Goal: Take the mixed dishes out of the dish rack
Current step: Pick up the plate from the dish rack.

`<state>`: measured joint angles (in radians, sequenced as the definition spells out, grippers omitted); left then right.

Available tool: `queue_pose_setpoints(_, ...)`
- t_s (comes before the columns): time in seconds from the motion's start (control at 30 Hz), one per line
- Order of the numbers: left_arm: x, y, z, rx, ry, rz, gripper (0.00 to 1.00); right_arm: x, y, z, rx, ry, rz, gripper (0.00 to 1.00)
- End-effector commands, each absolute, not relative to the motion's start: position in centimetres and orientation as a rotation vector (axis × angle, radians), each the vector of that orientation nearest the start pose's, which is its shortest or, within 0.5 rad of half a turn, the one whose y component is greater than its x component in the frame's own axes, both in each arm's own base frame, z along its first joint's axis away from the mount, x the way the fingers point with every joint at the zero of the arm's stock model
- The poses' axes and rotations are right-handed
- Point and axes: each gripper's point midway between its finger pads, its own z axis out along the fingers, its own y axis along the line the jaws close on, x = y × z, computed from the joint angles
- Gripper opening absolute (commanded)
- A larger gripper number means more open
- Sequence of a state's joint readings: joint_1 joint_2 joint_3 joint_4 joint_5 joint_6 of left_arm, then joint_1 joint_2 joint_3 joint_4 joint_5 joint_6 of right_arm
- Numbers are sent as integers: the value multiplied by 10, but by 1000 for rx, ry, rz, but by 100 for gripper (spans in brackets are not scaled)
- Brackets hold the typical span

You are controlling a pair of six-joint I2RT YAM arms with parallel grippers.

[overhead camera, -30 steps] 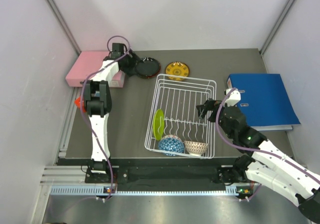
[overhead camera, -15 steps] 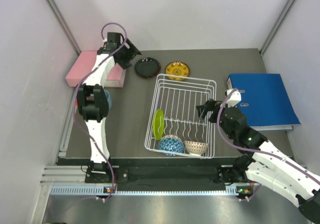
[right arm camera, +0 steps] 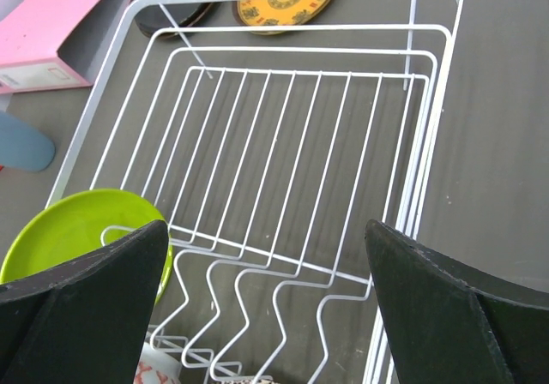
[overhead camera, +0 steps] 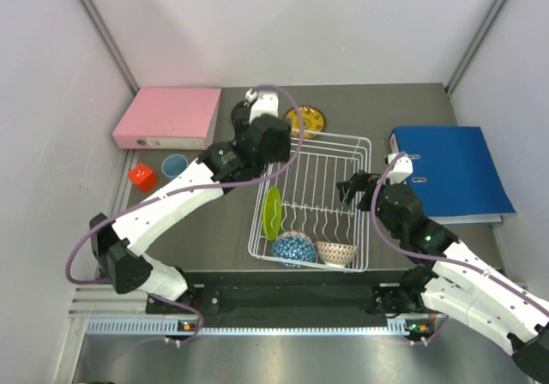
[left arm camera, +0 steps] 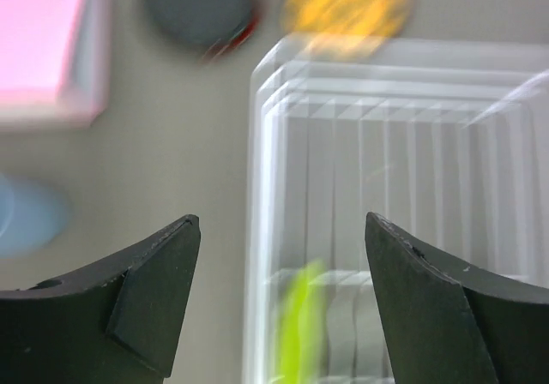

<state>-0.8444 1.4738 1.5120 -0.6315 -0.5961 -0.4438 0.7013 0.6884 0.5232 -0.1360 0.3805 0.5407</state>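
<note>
The white wire dish rack [overhead camera: 364,156] holds an upright lime green plate [overhead camera: 272,213], a blue patterned bowl [overhead camera: 293,249] and a beige patterned bowl [overhead camera: 336,252] at its near end. The dark red plate [left arm camera: 199,11] and yellow patterned plate [overhead camera: 310,120] lie on the table beyond the rack. The pale blue cup [overhead camera: 175,163] stands left of the rack. My left gripper [overhead camera: 260,157] is open and empty above the rack's left rim [left arm camera: 257,144], with the lime plate [left arm camera: 300,328] below it. My right gripper [overhead camera: 352,187] is open and empty over the rack's right side [right arm camera: 433,101].
A pink binder [overhead camera: 167,117] lies at the far left and a blue binder [overhead camera: 450,171] at the right. A small red cube [overhead camera: 142,177] sits near the cup. The left arm stretches diagonally from the near left to the rack.
The left arm has swung from the pink binder at the far left across to the rack's far left corner, uncovering the cup and red cube. The right arm has not moved.
</note>
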Motion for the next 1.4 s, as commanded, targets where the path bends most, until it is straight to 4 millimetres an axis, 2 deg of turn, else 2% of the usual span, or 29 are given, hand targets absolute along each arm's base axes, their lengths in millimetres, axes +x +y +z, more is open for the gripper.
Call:
queue_pose_setpoints(0.0, 285, -190, 253, 95, 2095, 154, 82, 254, 152, 193, 104, 1864, 506, 97)
queue_pose_setpoints(0.1, 261, -186, 245, 106, 2121, 155, 80, 255, 153, 189, 97, 1874, 500, 97)
queue_pose_setpoints(0.17, 250, -192, 235, 128, 2134, 139, 79, 256, 155, 185, 90, 1888, 496, 97)
queue_pose_setpoints(0.33, 234, -203, 213, 147, 2201, 95, 77, 256, 159, 188, 101, 1889, 520, 96)
queue_pose_setpoints(0.6, 224, -215, 175, 199, 2260, 62, 65, 253, 154, 190, 109, 1883, 508, 96)
queue_pose_setpoints(0.77, 225, -224, 168, 210, 2263, 30, 63, 252, 152, 186, 111, 1893, 502, 96)
queue_pose_setpoints(1.0, 221, -227, 139, 246, 2319, 79, 54, 253, 153, 185, 108, 1894, 499, 96)
queue_pose_setpoints(1.1, 221, -227, 131, 249, 2330, 97, 43, 253, 154, 184, 107, 1896, 500, 96)
queue_pose_setpoints(1.13, 222, -225, 131, 245, 2327, 105, 36, 253, 153, 183, 106, 1898, 495, 96)
queue_pose_setpoints(1.17, 221, -226, 130, 245, 2329, 105, 33, 253, 153, 183, 105, 1898, 495, 96)
queue_pose_setpoints(1.23, 221, -224, 131, 241, 2327, 112, 21, 253, 152, 183, 105, 1898, 493, 96)
queue_pose_setpoints(1.27, 222, -222, 133, 232, 2319, 118, 11, 253, 153, 183, 102, 1898, 493, 96)
queue_pose_setpoints(1.37, 222, -218, 141, 222, 2306, 130, 0, 254, 153, 184, 103, 1895, 495, 96)
